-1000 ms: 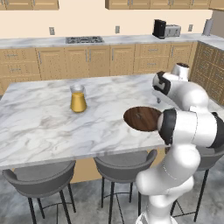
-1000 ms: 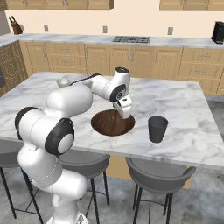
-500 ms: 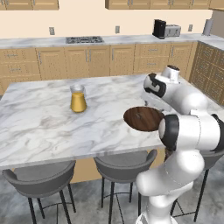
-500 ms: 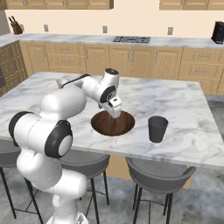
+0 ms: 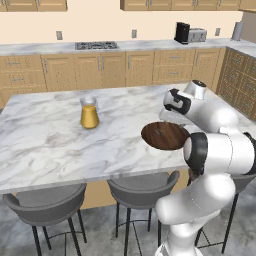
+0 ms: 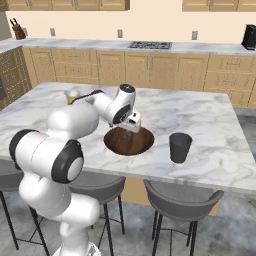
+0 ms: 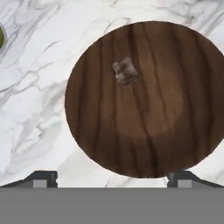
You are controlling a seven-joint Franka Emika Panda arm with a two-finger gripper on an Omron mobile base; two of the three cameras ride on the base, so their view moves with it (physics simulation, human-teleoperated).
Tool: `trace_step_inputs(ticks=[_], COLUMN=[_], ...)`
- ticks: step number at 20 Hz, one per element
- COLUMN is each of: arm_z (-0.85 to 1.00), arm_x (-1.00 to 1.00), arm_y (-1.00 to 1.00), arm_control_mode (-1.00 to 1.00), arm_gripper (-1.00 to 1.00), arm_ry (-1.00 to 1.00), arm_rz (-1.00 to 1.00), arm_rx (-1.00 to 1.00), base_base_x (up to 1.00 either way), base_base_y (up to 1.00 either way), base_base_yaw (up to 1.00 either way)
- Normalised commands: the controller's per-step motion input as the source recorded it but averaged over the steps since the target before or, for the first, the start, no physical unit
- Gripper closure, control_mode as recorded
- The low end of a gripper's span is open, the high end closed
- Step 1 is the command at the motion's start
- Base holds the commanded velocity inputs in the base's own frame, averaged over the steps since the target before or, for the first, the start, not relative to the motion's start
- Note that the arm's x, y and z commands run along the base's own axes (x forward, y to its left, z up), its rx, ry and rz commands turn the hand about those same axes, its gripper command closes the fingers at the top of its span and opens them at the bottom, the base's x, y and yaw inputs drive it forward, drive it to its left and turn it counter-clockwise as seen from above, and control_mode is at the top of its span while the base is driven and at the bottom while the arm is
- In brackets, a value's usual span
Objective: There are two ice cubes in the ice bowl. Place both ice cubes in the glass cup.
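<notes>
Hovering: my gripper (image 6: pixel 132 126) hangs above the ice bowl (image 6: pixel 129 140), pointed straight down, jaws spread wide and holding nothing.
Step in hand: approach for picking a cube out of the bowl; nothing is lifted yet, by my judgement.
Ice cube: the hand view shows one pale cube (image 7: pixel 125 71) lying on the bowl floor, off centre toward the rim. I cannot make out a second cube there.
Next move: I judge it calls for shifting over the cube, lining my fingertips (image 7: pixel 43 178) to either side of it, then descending into the shallow bowl and closing.
Glass cup: the glass cup (image 6: pixel 180 147) stands upright near the front edge of the island counter (image 6: pixel 210 120), beside the bowl but apart from it.
Edges: the bowl also sits close to the counter's front edge.
Open room: bare marble lies between bowl and cup, so the carry path looks free.
Other item: the glass of orange liquid (image 5: pixel 89 113) stands well apart on the bowl's other side.
</notes>
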Motion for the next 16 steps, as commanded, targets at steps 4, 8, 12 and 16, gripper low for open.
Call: trace_step_inputs(ticks=[4, 8, 12, 16], arm_z=[-0.42, -0.56, -0.20, -0.04], arm_x=[0.15, 0.50, 0.24, 0.38], arm_y=[0.02, 0.33, 0.21, 0.01], arm_control_mode=[-1.00, -1.00, -1.00, -1.00], arm_gripper=[-1.00, -1.00, -1.00, -1.00], arm_ry=[-0.28, 0.00, 0.13, 0.02], arm_rz=[0.15, 0.03, 0.01, 0.00], arm_rx=[-0.21, -0.23, -0.08, -0.02], base_base_x=[0.00, 0.00, 0.00, 0.00], base_base_y=[0.00, 0.00, 0.00, 0.00], base_base_yaw=[0.00, 0.00, 0.00, 0.00])
